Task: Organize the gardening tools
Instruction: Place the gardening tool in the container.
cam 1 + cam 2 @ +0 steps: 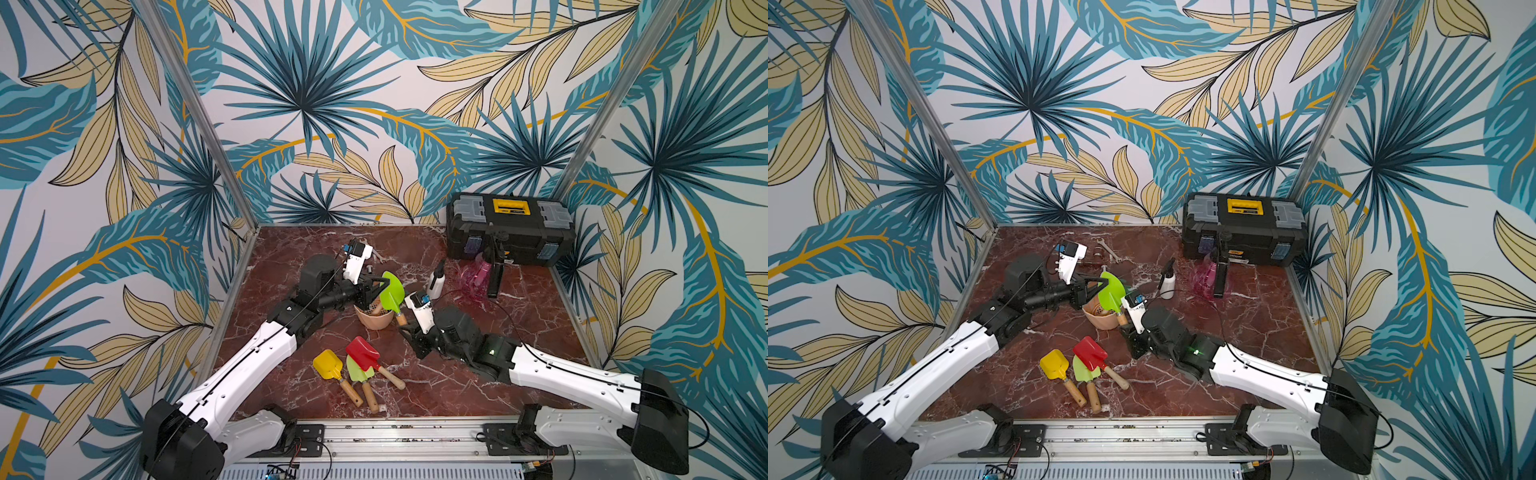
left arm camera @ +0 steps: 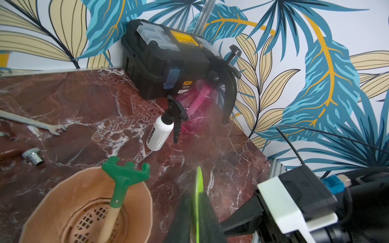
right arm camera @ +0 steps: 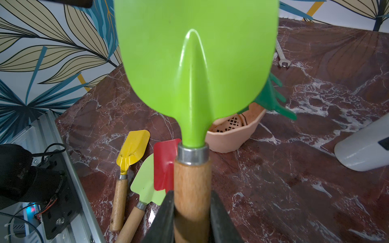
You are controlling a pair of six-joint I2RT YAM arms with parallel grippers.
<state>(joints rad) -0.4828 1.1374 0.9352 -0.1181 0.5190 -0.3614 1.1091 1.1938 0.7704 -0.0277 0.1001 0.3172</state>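
Gleaming lime-green trowel [image 3: 195, 73] — rounded blade; wooden handle.

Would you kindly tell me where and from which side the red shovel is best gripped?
Grip the red shovel by its wooden handle, coming straight down from above and closing across its width. The handle sticks out clear of its neighbours, while the head rests on the lime-green trowel.

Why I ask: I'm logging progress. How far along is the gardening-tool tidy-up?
Done: the dark-green rake sits in the pot. In hand: the large lime-green spade, right gripper on its handle, left gripper pinching its blade. Left: yellow scoop, red scoop, small lime-green trowel, white spray bottle, pink spray bottle.
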